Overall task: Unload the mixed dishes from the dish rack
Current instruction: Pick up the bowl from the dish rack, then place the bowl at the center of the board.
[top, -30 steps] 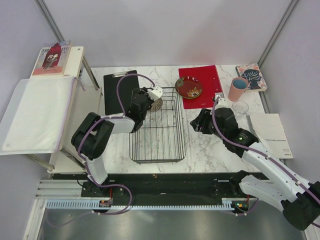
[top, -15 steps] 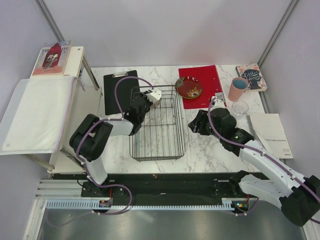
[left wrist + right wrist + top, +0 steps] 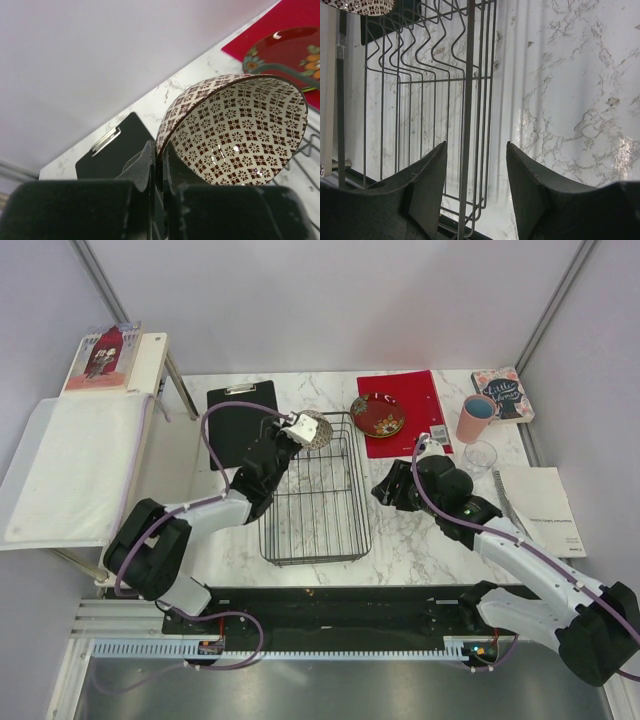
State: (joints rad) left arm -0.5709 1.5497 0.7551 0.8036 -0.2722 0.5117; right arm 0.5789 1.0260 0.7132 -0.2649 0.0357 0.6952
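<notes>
My left gripper (image 3: 296,428) is shut on the rim of the beige mesh-patterned bowl (image 3: 314,430), held above the far left corner of the black wire dish rack (image 3: 345,536). In the left wrist view the bowl (image 3: 235,130) is tilted on edge with its rim between my fingers (image 3: 145,165). My right gripper (image 3: 383,490) is open and empty just right of the rack; its wrist view shows the rack's bars (image 3: 468,100) between the fingertips. The dark red patterned plate (image 3: 378,415), the pink cup (image 3: 475,418) and the small clear glass (image 3: 481,456) stand on the table. The grey mug and green plate are out of view.
A black clipboard (image 3: 238,425) lies left of the rack. A red mat (image 3: 410,425) lies under the red plate. A small book (image 3: 503,393) and a booklet (image 3: 540,508) lie at the right. A side shelf with a cloth (image 3: 70,470) stands at the left.
My left gripper has lifted the bowl up and towards the far edge of the rack. My right gripper has shifted a little left towards the rack.
</notes>
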